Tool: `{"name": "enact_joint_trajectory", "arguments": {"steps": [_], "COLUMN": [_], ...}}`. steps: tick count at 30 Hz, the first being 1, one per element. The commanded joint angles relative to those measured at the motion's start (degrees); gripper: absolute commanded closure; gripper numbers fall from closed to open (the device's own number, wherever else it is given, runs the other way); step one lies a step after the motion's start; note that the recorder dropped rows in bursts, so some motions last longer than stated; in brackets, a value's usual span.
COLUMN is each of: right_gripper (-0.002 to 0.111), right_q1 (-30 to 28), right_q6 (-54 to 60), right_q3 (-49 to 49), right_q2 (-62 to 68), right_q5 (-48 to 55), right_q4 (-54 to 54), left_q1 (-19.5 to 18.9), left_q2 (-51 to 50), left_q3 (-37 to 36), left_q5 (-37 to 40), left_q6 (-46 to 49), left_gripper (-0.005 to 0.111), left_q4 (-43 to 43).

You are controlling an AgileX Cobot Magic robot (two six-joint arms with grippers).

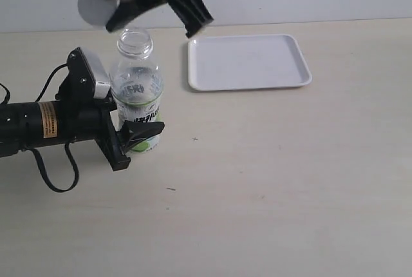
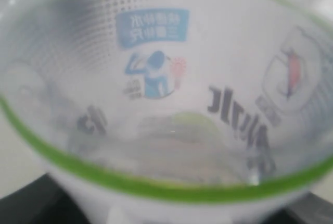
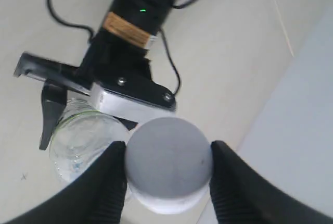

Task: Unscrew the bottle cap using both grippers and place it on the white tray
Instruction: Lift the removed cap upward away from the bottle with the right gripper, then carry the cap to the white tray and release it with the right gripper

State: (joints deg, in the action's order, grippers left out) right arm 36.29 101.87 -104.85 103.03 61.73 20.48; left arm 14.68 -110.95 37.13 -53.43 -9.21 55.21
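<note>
Well, the unscrewing looks done to me: the small round white plastic bottle cap (image 1: 93,8) is off the neck and hangs in the air just to the far left of the open mouth of the small clear plastic drink bottle (image 1: 136,87). The black left gripper (image 1: 138,133), the one with the silver block and yellow label, is clamped round the lower labelled part of the bottle and holds it upright above the pale beige tabletop (image 1: 270,193). What is left, as I judge it, is the carry to the right, to the flat square white plastic tray (image 1: 248,64) on the far side, and letting go there; the cap is not on the tray yet.

The right wrist view gives me what the exterior view does not: the bulky black right gripper (image 3: 167,187) has its fingers (image 3: 106,185) pinched on either side of the cap, with the bottle below it. The tray does not show there. The left wrist view is only a blurred close-up of the green-edged label, so I rely on the exterior view for the left grip
</note>
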Motion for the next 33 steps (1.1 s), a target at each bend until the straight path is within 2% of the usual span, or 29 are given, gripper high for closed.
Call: {"name": "enact_joint_trajectory", "arguments": {"steps": [1, 4, 7, 11, 18, 22, 27, 33], "right_gripper": [0.108, 0.108, 0.108, 0.108, 0.108, 0.108, 0.108, 0.108], "right_q1": [0.04, -0.09, -1.21, -5.47, -14.5, -18.77, -21.06, -21.26], "right_q6": [-31.79, -55.62, -72.66, -85.35, -89.74, -89.74, -89.74, -89.74], "right_q3": [-0.19, -0.19, -0.08, -0.08, -0.08, -0.08, -0.08, -0.08], "right_q2": [-5.68, -7.39, -7.74, -6.82, -0.03, 6.21, 14.21, 21.99], "right_q5": [-5.17, -4.68, -3.99, -3.01, -4.16, -10.04, -17.79, -26.79], "right_q4": [-10.4, -22.17, -29.88, -30.6, -26.73, -22.05, -19.82, -18.93], "left_q1": [0.29, 0.29, 0.29, 0.29, 0.29, 0.29, 0.29, 0.29], "left_q2": [0.27, 0.27, 0.27, 0.27, -2.84, -4.1, -5.09, -5.08], "left_q3": [0.02, -1.51, -2.55, -3.21, -3.7, -3.7, -3.7, -3.7], "left_q5": [-3.27, -5.95, -9.04, -10.03, -15.34, -16.53, -16.53, -16.53], "left_q6": [-0.66, 0.53, 2.01, 2.87, 3.15, 3.15, 3.15, 3.24], "left_gripper": [0.107, 0.107, 0.107, 0.107, 0.107, 0.107, 0.107, 0.107], "left_q4": [-3.53, -7.11, -8.98, -11.29, -12.59, -13.89, -14.03, -15.44]}}
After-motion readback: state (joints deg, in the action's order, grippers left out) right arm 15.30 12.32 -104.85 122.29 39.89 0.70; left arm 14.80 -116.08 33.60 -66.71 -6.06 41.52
